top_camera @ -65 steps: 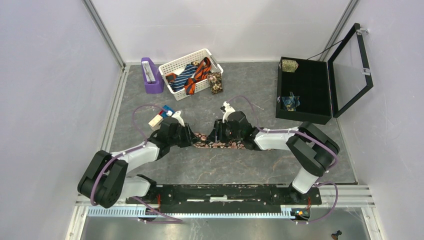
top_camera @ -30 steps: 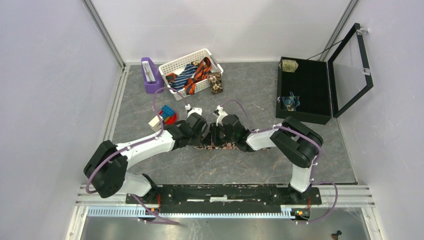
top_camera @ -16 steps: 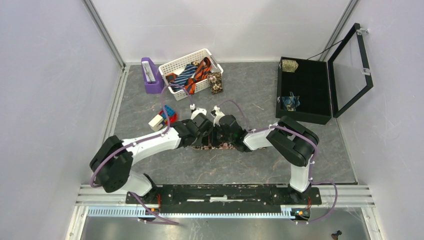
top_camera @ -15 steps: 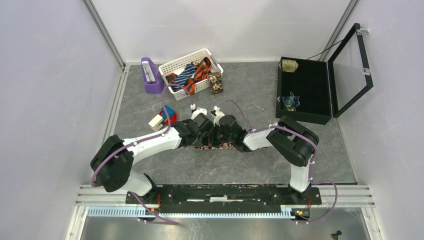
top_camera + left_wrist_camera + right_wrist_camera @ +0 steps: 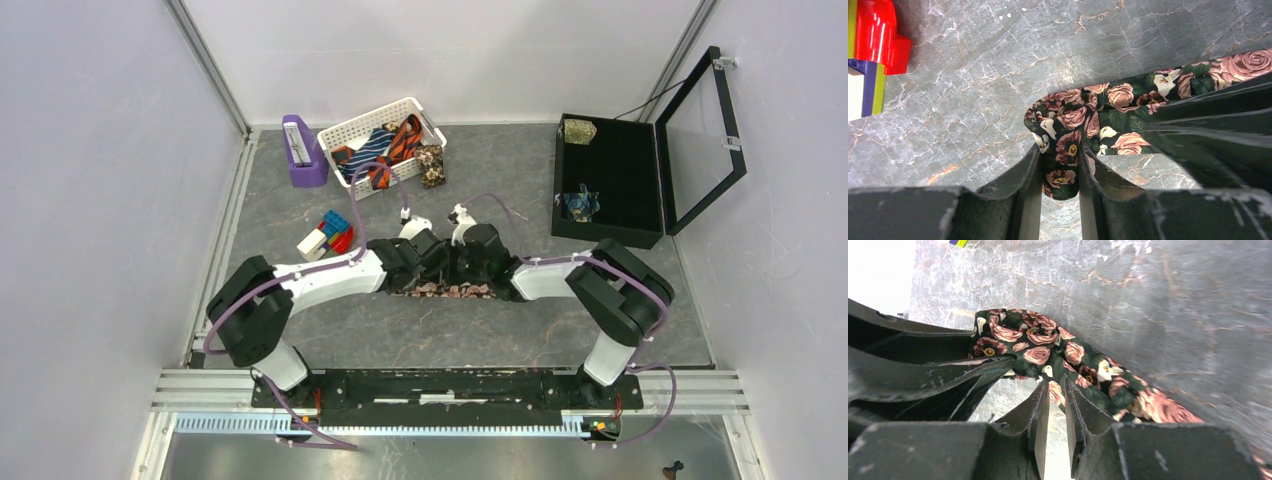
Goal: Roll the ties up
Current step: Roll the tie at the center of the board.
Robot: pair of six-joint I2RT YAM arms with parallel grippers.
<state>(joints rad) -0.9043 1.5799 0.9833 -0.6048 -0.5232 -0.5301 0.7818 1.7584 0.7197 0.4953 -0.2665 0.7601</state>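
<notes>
A dark tie with pink-cream floral print (image 5: 447,291) lies on the grey table mid-front, folded over itself. My left gripper (image 5: 437,262) is shut on its folded end (image 5: 1063,155), the fabric pinched between both fingers. My right gripper (image 5: 462,266) faces it from the right and is slightly open above the same tie (image 5: 1055,390), holding nothing. The two grippers nearly touch. More ties, navy-white striped (image 5: 366,152) and orange-black striped (image 5: 398,145), lie in a white basket (image 5: 340,132) at the back, with a tan floral one (image 5: 430,165) beside it.
Red, blue and white toy blocks (image 5: 326,236) lie left of the left gripper, also in the left wrist view (image 5: 873,45). A purple holder (image 5: 301,152) stands by the basket. An open black case (image 5: 612,180) at back right holds two rolled ties.
Both grippers have kept to about the same spot at the tie, staying close. The left gripper has turned.
</notes>
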